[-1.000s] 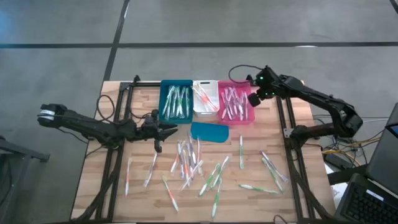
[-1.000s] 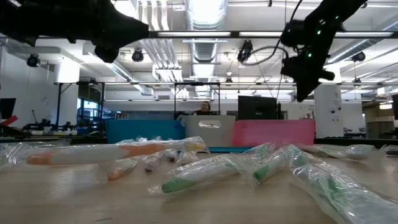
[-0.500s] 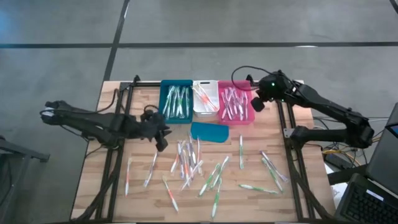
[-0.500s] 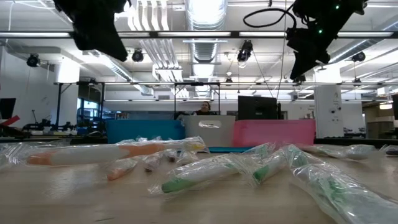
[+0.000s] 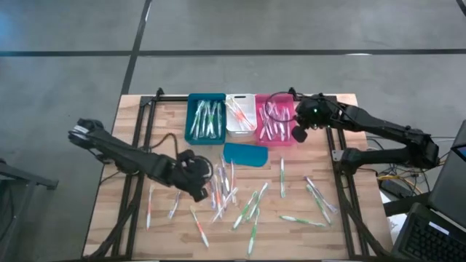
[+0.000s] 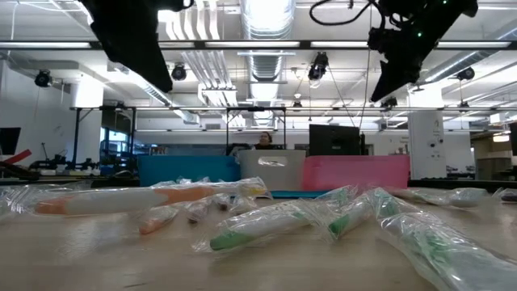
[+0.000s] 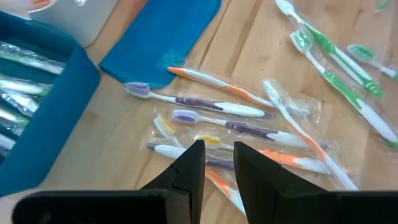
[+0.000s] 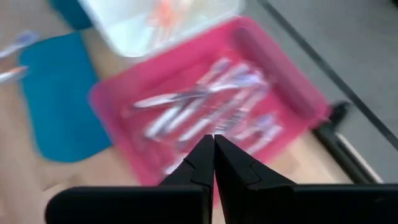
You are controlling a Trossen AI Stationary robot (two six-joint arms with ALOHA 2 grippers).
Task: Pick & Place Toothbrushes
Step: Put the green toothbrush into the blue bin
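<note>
Swings the left tool (image 5: 198,188) away from the blue bin (image 5: 206,118) and out over the loose toothbrushes (image 5: 227,188) in the middle of the table (image 5: 167,234). Pulls the right tool (image 5: 298,134) in a little, to just over the pink bin (image 5: 275,121). Holds the left tool's 2 fingers a little apart, with nothing between them. Holds the right tool pressed together and empty.

Looks like the reach for the next pick. Needs a drop straight down onto 1 brush, then a squeeze. Calls for care: crinkly bags, brushes touching and crossing, so easy to catch 2 at once. Better to go for 1 at the side of the pile.

Shows many brushes already in the 3 bins at the far side, the white bin (image 5: 239,115) between the other 2, and many more spread on the table. Has open room above the pile, with both arms well apart. Must lift clear of the flat blue lid (image 5: 245,153) and the bin walls on the way back. Must mind a few brushes lying near the front edge.
</note>
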